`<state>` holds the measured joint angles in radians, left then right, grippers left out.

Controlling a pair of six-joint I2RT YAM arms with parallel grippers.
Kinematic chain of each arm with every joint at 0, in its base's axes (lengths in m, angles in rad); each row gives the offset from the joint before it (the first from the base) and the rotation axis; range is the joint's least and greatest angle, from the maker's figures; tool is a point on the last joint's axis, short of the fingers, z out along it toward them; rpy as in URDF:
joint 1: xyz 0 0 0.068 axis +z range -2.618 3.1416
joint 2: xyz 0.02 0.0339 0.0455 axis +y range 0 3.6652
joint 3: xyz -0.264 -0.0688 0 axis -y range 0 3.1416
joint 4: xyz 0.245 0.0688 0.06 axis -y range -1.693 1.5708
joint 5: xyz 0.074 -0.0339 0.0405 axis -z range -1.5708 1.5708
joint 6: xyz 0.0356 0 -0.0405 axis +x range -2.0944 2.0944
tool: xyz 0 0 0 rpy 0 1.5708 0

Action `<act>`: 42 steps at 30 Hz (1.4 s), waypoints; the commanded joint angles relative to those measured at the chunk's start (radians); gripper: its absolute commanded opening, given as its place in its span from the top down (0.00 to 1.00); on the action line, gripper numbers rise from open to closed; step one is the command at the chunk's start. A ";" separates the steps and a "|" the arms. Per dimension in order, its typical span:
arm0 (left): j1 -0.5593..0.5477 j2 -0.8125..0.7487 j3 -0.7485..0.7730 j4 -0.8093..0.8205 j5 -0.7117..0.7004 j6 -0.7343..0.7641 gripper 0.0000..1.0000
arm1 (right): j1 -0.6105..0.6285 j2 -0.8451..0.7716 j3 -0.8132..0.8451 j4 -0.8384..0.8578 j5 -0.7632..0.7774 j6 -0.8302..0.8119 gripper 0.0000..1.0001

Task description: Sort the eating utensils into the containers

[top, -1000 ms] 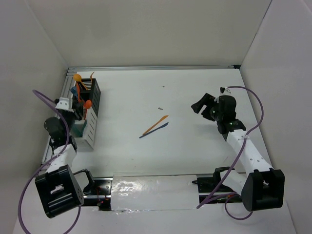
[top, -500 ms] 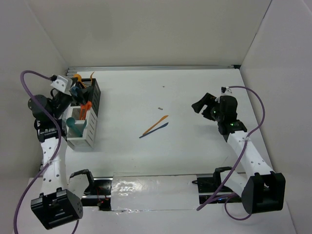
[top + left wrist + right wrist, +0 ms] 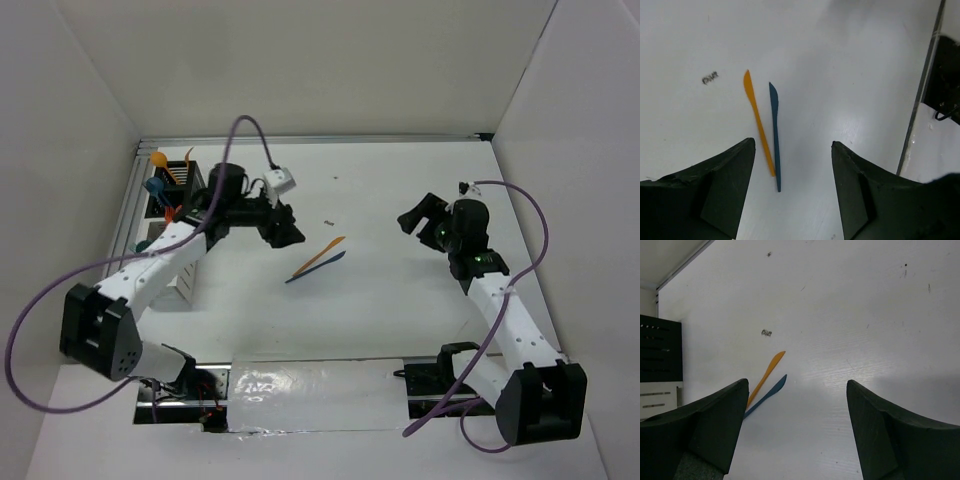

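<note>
Top view: most of the eating utensils already stand in the row of bins [image 3: 183, 283] at the left edge of the desk [image 3: 400, 310]. Two remain on the open desk, near its middle: an orange knife [image 3: 331, 246] and a dark blue knife [image 3: 331, 260], lying side by side. The left arm reaches over from the bins, and its left fingers [image 3: 287, 233] hang just beside the knives, on their left. The right fingers [image 3: 413, 216] are well apart from them, on the right.

Left wrist view: the left fingers are wide open and hold nothing. The two knives lie flat ahead, about between the fingers, orange on the left and blue on the right. Their near ends come very close, and I cannot tell if they touch. Their far ends, the blades, are a little apart. A small dark scrap [image 3: 710, 77] lies near the orange blade.

Right wrist view: the right fingers are also wide open and empty, and the knives are seen far off, out on the open desk.

In my judgement these knives are very light, thin, rather stiff and smooth plastic, so they may slide or flip when pressed. I would take one knife only, across its narrow width, toward the blade end where the gap leaves room for a finger
</note>
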<state>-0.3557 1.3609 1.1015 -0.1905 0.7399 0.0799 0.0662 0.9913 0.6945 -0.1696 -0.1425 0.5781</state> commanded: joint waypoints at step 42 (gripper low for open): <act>-0.307 0.760 0.316 -0.351 -0.613 0.090 0.61 | -0.019 -0.118 -0.064 -0.022 0.080 -0.023 0.18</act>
<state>-0.6449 2.0331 1.4319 -0.4427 0.1101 0.1608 0.0559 0.8978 0.6426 -0.2031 -0.0834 0.5564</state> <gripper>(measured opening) 0.408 0.822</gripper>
